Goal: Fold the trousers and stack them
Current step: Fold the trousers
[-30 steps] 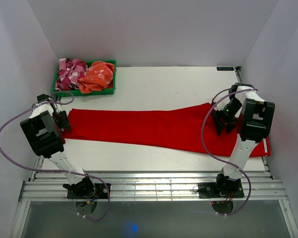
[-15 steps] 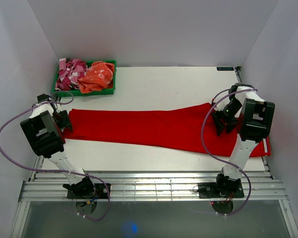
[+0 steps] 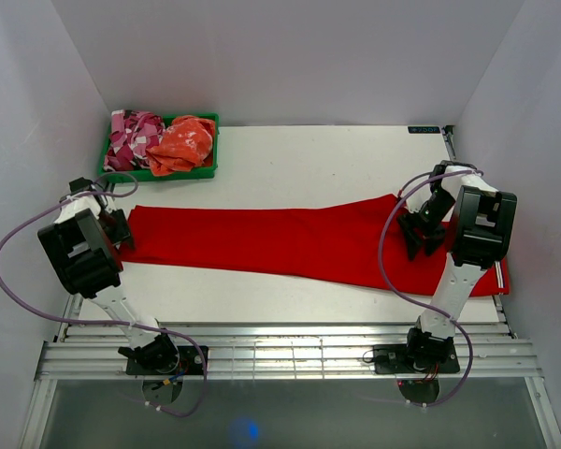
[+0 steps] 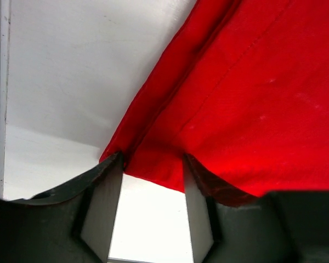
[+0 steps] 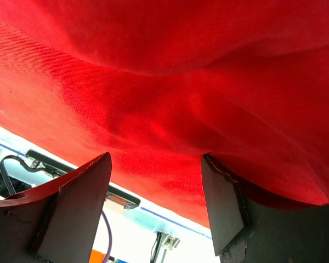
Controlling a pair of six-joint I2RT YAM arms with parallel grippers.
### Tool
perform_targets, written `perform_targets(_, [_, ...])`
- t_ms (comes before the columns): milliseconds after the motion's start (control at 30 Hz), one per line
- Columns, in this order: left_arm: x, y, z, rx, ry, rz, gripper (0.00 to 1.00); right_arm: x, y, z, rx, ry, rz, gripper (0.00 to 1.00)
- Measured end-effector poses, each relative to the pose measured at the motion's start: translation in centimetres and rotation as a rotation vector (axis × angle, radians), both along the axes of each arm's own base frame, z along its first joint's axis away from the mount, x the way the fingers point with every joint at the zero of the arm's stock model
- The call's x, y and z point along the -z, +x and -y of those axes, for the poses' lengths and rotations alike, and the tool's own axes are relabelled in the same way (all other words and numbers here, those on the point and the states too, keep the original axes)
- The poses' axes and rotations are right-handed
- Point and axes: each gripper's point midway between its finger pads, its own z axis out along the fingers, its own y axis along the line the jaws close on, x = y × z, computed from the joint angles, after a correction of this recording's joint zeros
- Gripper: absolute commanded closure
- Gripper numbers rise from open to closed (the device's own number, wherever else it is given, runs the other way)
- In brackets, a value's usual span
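The bright red trousers (image 3: 271, 238) lie flat and stretched out across the table, nearly from side to side. My left gripper (image 3: 122, 229) stands at their left end. In the left wrist view its jaws (image 4: 153, 159) are open, with a corner of the trousers (image 4: 252, 98) lying at the fingertips and bare white table between the fingers (image 4: 101, 203). My right gripper (image 3: 413, 241) is low over the right part of the trousers. It (image 5: 156, 156) is open too, and red cloth (image 5: 164, 71) fills the view past its fingertips.
A green basket (image 3: 159, 175) stands at the back left, holding a pink-and-white patterned garment (image 3: 131, 136) and an orange one (image 3: 182, 140). White walls close in the table (image 3: 309, 159) on three sides. A metal rail (image 3: 290, 346) runs along the near edge.
Hardly anything. The right wrist has shifted a little over the cloth and the left gripper has closed slightly at the trousers' end; the trousers lie as before.
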Motion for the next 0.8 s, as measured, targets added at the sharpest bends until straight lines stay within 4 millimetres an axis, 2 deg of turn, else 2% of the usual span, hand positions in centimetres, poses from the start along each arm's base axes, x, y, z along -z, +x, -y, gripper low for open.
perform_targets(33, [0.0, 0.0, 0.0, -0.004, 0.001, -0.001, 0.62, 0.1, -0.1, 0.0, 0.000, 0.000, -0.001, 0.29])
perform_targets(133, [0.0, -0.2, -0.3, -0.021, 0.003, -0.003, 0.85, 0.1, -0.1, 0.0, 0.000, 0.000, -0.002, 0.30])
perform_targets(267, [0.0, -0.2, -0.4, -0.030, 0.000, -0.002, 1.00, 0.2, -0.1, 0.0, 0.001, 0.000, -0.002, 0.30])
perform_targets(500, [-0.4, -0.3, -0.5, -0.024, 0.011, -0.005, 1.00, 0.4, -0.3, 0.3, 0.009, -0.023, 0.001, 0.29])
perform_targets(733, [-2.7, -0.5, -1.4, 0.003, 0.062, 0.028, 1.00, 0.5, -0.3, 0.5, 0.021, -0.041, -0.002, 0.29])
perform_targets(800, [-2.8, -0.7, -1.8, 0.001, 0.067, 0.030, 1.00, 0.5, -0.4, 0.6, 0.024, -0.047, -0.005, 0.29])
